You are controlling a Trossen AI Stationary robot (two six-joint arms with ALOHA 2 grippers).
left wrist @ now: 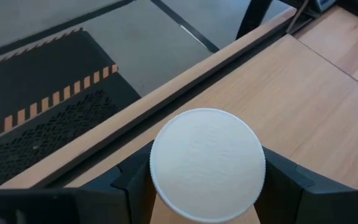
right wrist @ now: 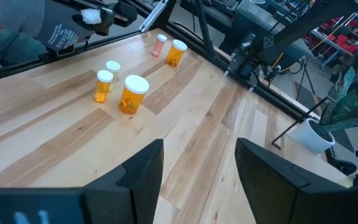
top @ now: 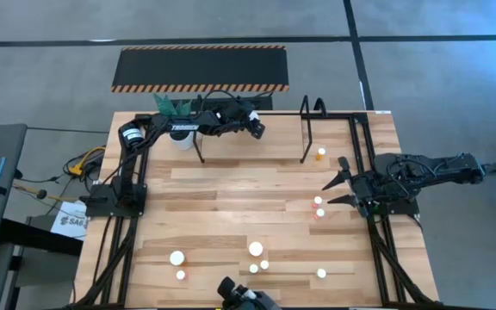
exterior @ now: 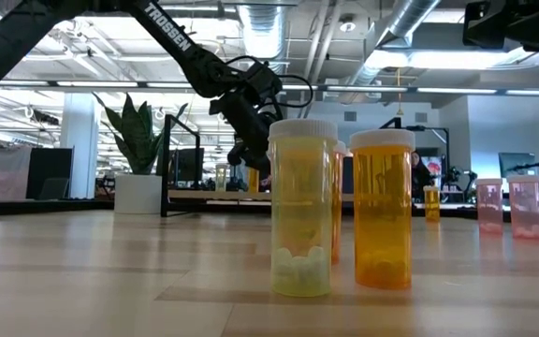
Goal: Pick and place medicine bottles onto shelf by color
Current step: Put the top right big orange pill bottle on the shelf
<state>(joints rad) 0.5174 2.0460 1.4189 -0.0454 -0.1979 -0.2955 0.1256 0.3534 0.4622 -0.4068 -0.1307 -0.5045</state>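
My left gripper (top: 255,125) is over the wooden shelf (top: 274,142) at the table's far side, shut on a medicine bottle with a white cap (left wrist: 207,164). In the low view its orange-yellow body (exterior: 253,178) shows below the gripper (exterior: 251,122). My right gripper (top: 338,186) is open and empty at the table's right side. An orange bottle (top: 320,155) and two red-pink ones (top: 319,207) stand just to its left. Several more bottles (top: 255,249) stand upright near the front edge. My left gripper pinches the bottle between its two fingers (left wrist: 135,180), which stand on opposite sides just below the white cap (left wrist: 166,186). The fingers come from above, at a slant. The bottle is upright. Whether its bottom rests on the shelf board (left wrist: 303,112), I cannot tell.
A green plant in a white pot (top: 179,129) stands by the shelf's left hoop upright (top: 201,146). The right hoop (top: 308,129) is to the right of my left gripper. A black hazard-striped mat (top: 201,69) lies on the floor behind the table.
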